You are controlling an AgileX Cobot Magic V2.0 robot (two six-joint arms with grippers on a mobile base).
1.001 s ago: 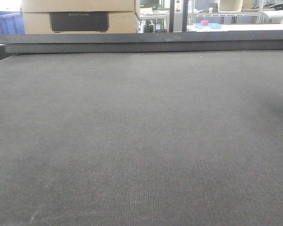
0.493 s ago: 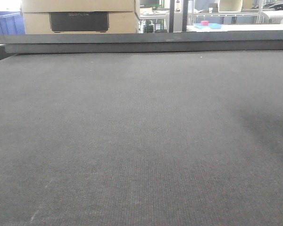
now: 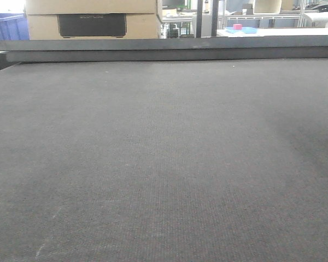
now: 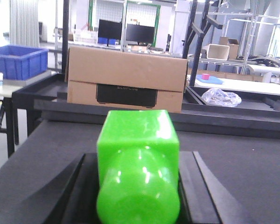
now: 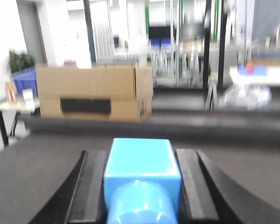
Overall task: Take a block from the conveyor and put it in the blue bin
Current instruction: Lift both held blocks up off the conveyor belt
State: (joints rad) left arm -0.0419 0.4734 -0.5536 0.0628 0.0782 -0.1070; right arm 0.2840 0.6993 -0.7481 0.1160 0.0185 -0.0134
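At the far left of the front view stood the blue bin point(image 3: 6, 27), behind the conveyor point(image 3: 164, 164), whose dark woven belt filled nearly the whole frame. Its raised rail point(image 3: 169, 52) ran along the far edge, and a cardboard box point(image 3: 90, 19) stood just beyond it, to the right of the bin. Further right, well back on a white table point(image 3: 284, 31), sat a small pink object point(image 3: 237, 26).

Seen from the left wrist, the left gripper point(image 4: 138, 155) was clamped on a green block point(image 4: 138, 135) — its dark fingers point(image 4: 77, 186) lay against both sides, with the belt beneath and the box straight ahead. The right wrist view was blurred, yet the right gripper point(image 5: 141, 154) likewise held a blue block point(image 5: 141, 161) tight between its fingers — the belt lay below it and the box off to the left
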